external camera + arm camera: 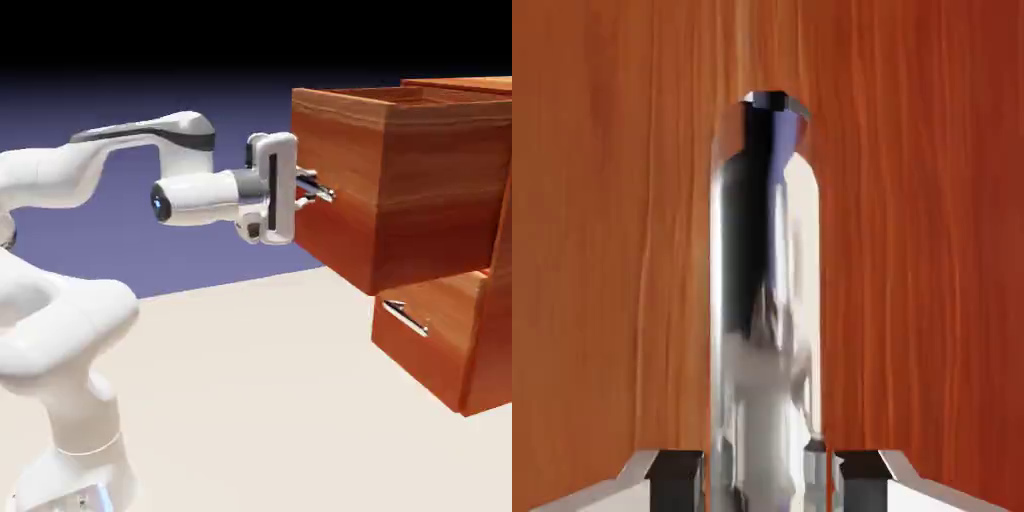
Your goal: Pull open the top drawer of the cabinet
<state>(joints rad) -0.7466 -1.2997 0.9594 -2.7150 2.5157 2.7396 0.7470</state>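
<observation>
While clamped on handle (767, 300), gripper (312, 190), top drawer (400, 180) pulled out

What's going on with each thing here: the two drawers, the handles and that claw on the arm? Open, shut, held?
top drawer: pulled well out of the cabinet, open.
lower drawer: pushed in, shut.
top drawer's handle: clamped between the gripper's fingers.
lower drawer's handle: untouched.
gripper: shut on the top drawer's handle, pointing level at the drawer front.
</observation>
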